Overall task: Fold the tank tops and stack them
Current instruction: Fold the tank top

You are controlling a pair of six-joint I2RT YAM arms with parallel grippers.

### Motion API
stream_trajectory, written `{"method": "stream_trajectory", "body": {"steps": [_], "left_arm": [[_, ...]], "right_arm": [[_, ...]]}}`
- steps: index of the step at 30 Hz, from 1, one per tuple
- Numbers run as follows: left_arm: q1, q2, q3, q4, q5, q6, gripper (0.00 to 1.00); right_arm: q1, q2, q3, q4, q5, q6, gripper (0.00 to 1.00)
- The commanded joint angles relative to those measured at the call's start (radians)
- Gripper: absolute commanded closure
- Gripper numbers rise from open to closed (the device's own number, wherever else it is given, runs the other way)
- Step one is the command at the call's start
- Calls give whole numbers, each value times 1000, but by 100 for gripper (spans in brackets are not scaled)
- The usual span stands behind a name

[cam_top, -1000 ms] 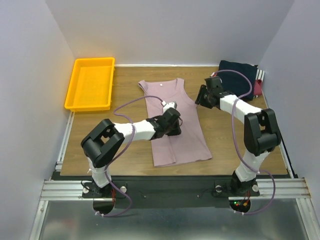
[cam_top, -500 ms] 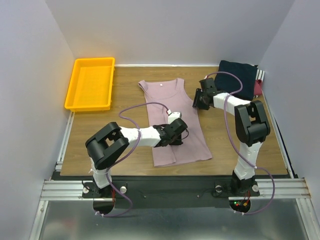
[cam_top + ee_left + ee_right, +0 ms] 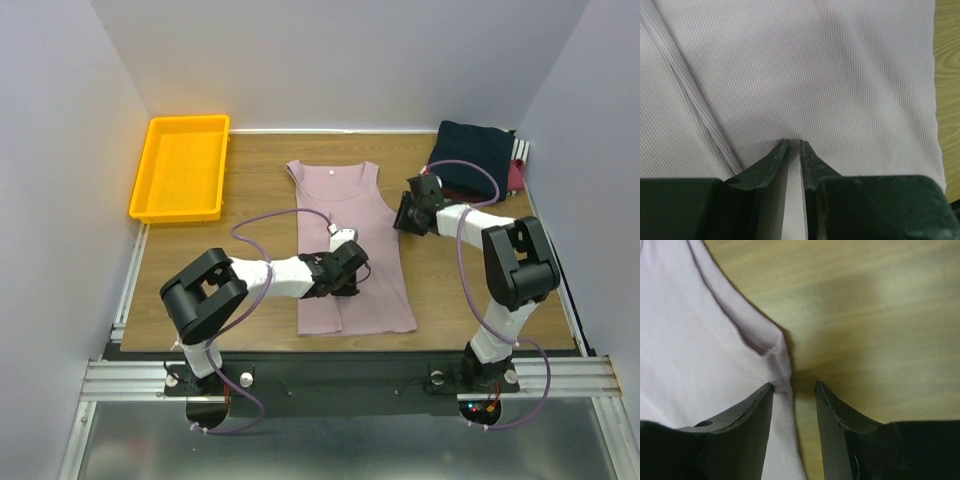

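Lying flat on the table (image 3: 460, 290), the pink tank top (image 3: 340, 190) is pressed in its lower half by the left gripper (image 3: 794, 142), fingers almost together. Its armhole edge is straddled by the right gripper (image 3: 794, 387), fingers apart. Folded tops (image 3: 475, 145) are stacked at the far right corner.

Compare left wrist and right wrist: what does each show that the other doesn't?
Left wrist only: left gripper, jaws nearly closed on mid-cloth beside a diagonal crease. Right wrist only: right gripper open at the cloth's edge near its armhole corner. Both: the pink tank top and bare wood table.
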State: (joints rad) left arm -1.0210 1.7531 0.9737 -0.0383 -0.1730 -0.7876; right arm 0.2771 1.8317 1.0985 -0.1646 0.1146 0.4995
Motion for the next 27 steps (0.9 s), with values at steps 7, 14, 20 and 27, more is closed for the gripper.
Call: {"method": "stream_trajectory", "body": {"steps": [7,14,20,27], "left_arm": [[-19,-101,-92,-222,20,22,73],[-60,-173,20,-275,-17,51,64],[-148,-175,141,-272,-22,44,56],[-307,6,339,-305,-48,-18,55]], "right_arm": [[4,-98,-83,-16,30,10,53],[4,-63,-20,-15,-35,13,54],[4,-153,-68,-12,-16,33,55],[-3,-252,-92,-21,78,54,55]]}}
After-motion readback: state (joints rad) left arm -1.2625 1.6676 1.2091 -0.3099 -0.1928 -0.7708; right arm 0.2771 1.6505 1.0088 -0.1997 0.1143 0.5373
